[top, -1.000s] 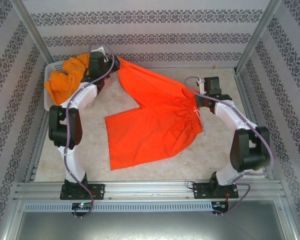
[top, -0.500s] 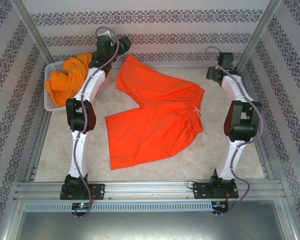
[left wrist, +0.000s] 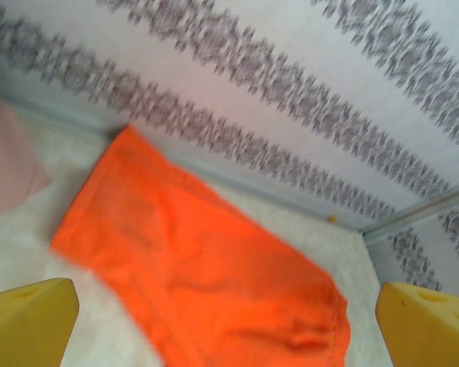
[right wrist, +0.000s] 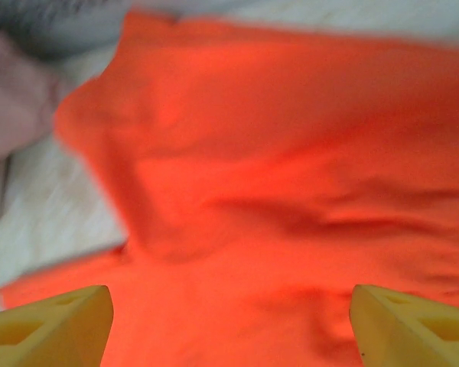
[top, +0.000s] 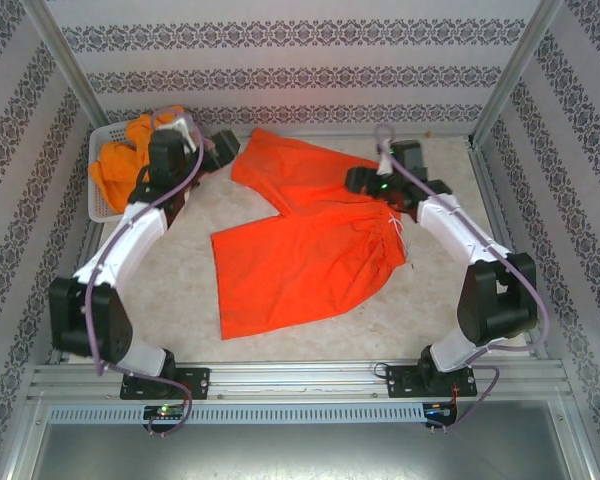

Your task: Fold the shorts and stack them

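Bright red-orange shorts (top: pixel 300 240) lie spread flat on the table, waistband to the right and legs to the left. My left gripper (top: pixel 228 150) hovers open just left of the far leg; its view looks over that leg (left wrist: pixel 214 267) between wide-apart yellow fingertips (left wrist: pixel 27 321). My right gripper (top: pixel 352 181) hangs open over the far end of the waistband, with the red cloth (right wrist: pixel 275 191) below its fingertips (right wrist: pixel 413 325) and nothing between them. Yellow-orange shorts (top: pixel 130 155) sit heaped in the basket. A dusty pink cloth (left wrist: pixel 8 160) shows at the left edge, also seen from the right wrist (right wrist: pixel 15 92).
The white mesh basket (top: pixel 98 205) stands at the far left corner against the patterned wall. Metal frame posts rise at both far corners. Bare beige tabletop (top: pixel 180 290) lies left of and in front of the shorts.
The left gripper let go of the far leg, which now lies flat, and drew back from the wall. The right arm swung from the far right corner to over the waistband.
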